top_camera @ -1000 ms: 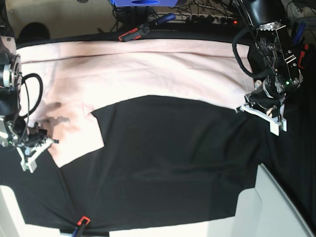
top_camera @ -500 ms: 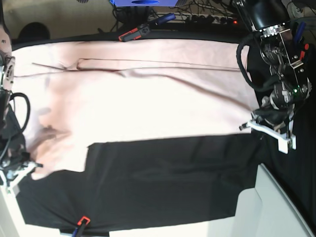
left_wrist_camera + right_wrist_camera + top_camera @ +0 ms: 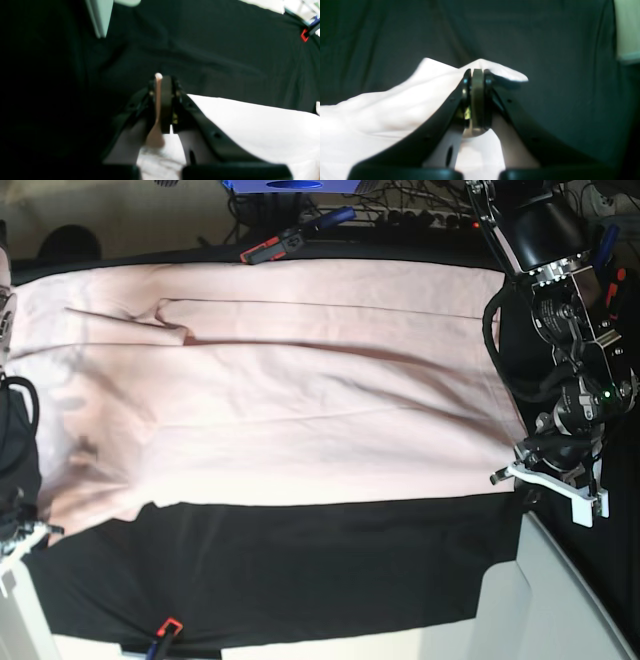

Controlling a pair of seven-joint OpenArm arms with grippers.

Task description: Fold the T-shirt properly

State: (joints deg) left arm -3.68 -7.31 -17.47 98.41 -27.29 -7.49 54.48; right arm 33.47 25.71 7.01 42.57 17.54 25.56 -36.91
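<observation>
Black table cloth (image 3: 330,580) carries the T-shirt (image 3: 290,390), spread along its far edge. Left gripper (image 3: 162,100) and right gripper (image 3: 476,100) both pinch its near hem corners, likely keeping it taut for folding.

The base view looks down from overhead onto the whole black table cloth (image 3: 330,570), arms entering at 3 and 9 o'clock. Each of the 2 wrist views sits close behind its own fingers, facing forward and low along the cloth. The left wrist view looks past the left gripper (image 3: 162,82) toward 6 o'clock; the right wrist view looks past the right gripper (image 3: 477,75) likewise. All 3 views share the T-shirt (image 3: 290,380) edge on the dark cloth.
</observation>
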